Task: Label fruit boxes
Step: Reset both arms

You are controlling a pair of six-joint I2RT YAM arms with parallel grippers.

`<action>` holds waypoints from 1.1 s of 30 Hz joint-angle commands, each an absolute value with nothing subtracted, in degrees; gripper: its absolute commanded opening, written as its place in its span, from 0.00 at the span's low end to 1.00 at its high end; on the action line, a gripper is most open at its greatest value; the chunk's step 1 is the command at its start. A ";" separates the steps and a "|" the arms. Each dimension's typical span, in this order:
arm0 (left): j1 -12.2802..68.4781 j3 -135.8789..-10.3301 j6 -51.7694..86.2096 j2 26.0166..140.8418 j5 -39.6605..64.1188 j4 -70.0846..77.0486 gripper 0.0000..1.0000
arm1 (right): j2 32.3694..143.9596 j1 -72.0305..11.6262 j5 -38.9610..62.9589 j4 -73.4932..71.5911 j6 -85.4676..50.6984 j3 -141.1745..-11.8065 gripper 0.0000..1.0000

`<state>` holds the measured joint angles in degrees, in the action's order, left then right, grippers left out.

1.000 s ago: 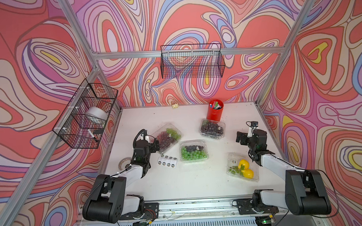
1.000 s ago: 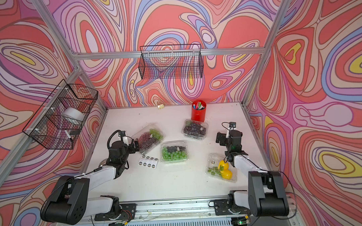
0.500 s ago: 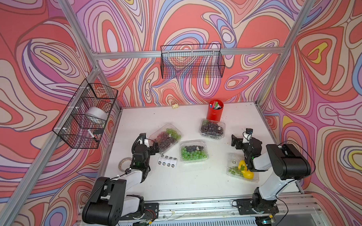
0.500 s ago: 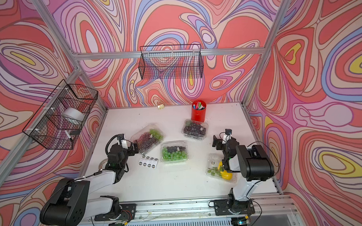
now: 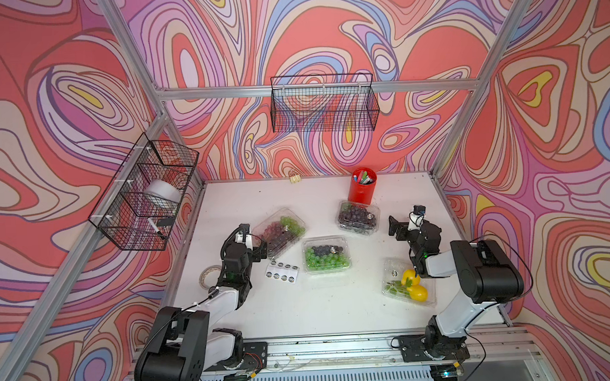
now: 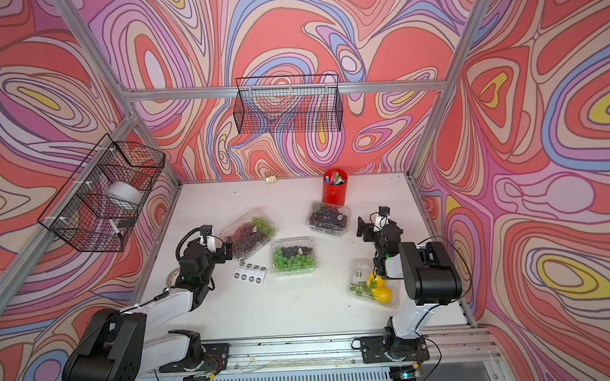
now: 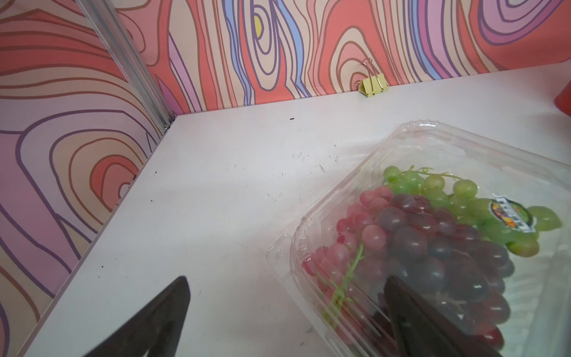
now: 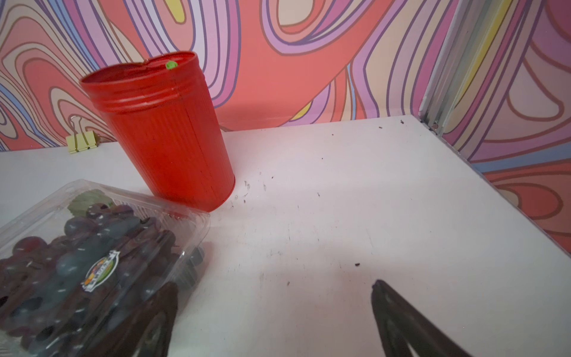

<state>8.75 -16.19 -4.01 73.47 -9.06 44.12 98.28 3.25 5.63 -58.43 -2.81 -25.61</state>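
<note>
Left tool (image 5: pixel 262 250) and right tool (image 5: pixel 395 229) gape empty. The mixed-grape box (image 5: pixel 280 230) lies just right of the left tool, long axis slanting far-right.

Both top views are looking down from high above the near edge, facing the far wall (image 5: pixel 225 148), far enough back to be taking in the whole white table (image 5: pixel 300 303); they are sharing nearly the same scene. Left wrist camera is riding low and close over the table's left side, facing the far-left corner, the mixed-grape box (image 7: pixel 432 231) crowding it. Right wrist camera is riding equally low on the right, facing the far wall past the red cup (image 8: pixel 167 139). Both wrist views are catching the yellow binder clip (image 7: pixel 372 85).
</note>
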 commanded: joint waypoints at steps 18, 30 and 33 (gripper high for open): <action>2.81 -20.74 1.37 88.87 -12.74 53.87 1.00 | 97.96 3.43 5.89 -56.23 -2.51 -26.02 0.98; 3.25 -21.09 1.71 88.77 -13.23 52.85 1.00 | 97.91 3.43 5.76 -56.17 -2.51 -26.10 0.98; 3.25 -20.92 1.64 88.78 -13.27 53.16 1.00 | 97.91 3.46 5.80 -56.18 -2.51 -26.11 0.98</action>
